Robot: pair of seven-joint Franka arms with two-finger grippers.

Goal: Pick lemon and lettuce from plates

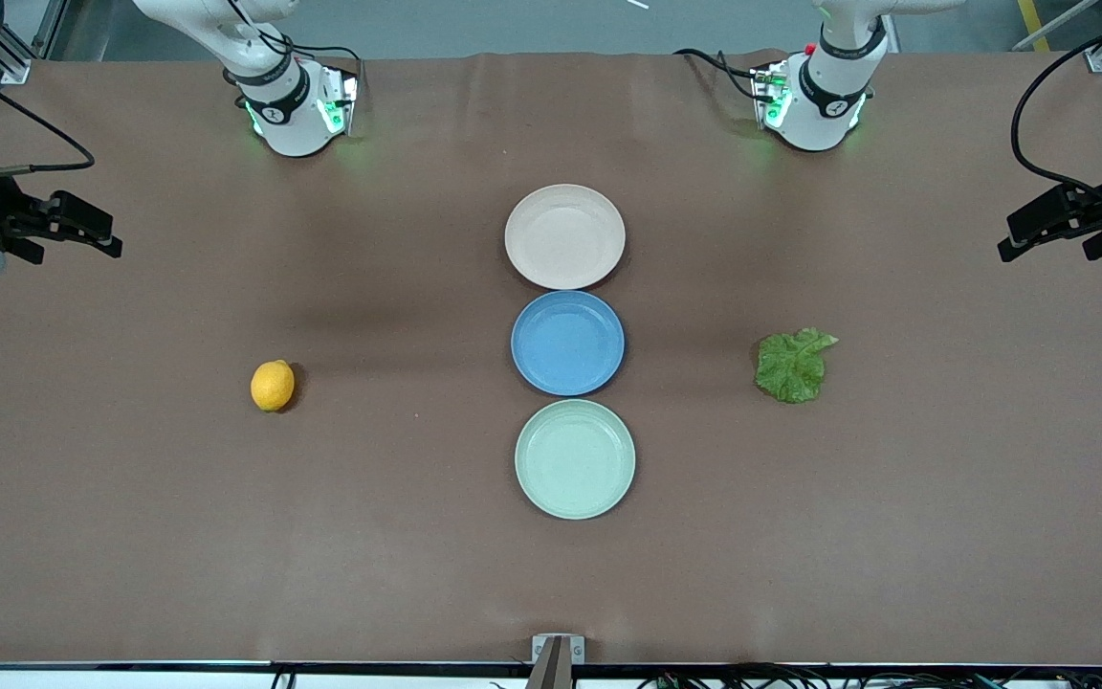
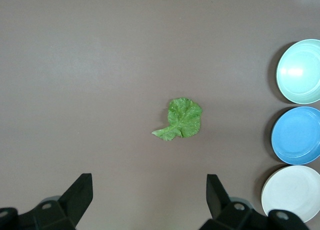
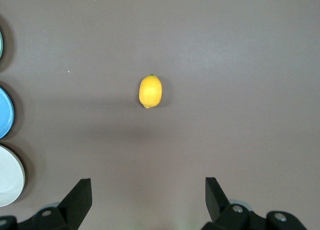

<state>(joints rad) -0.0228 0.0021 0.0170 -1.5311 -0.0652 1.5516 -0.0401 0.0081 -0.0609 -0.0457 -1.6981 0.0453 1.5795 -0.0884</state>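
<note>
The lemon (image 1: 272, 385) lies on the bare table toward the right arm's end, apart from the plates; it also shows in the right wrist view (image 3: 150, 91). The lettuce (image 1: 793, 365) lies flat on the bare table toward the left arm's end, and shows in the left wrist view (image 2: 182, 119). The beige-pink plate (image 1: 564, 236) and the mint green plate (image 1: 575, 459) are both empty. My right gripper (image 1: 80, 255) is open and empty, high over its end of the table (image 3: 148, 192). My left gripper (image 1: 1042, 256) is open and empty, high over its end (image 2: 149, 190).
An empty blue plate (image 1: 567, 343) sits between the two other plates, the three in a line down the table's middle. Brown table cover all round. The arm bases (image 1: 297, 110) stand at the table's edge farthest from the front camera.
</note>
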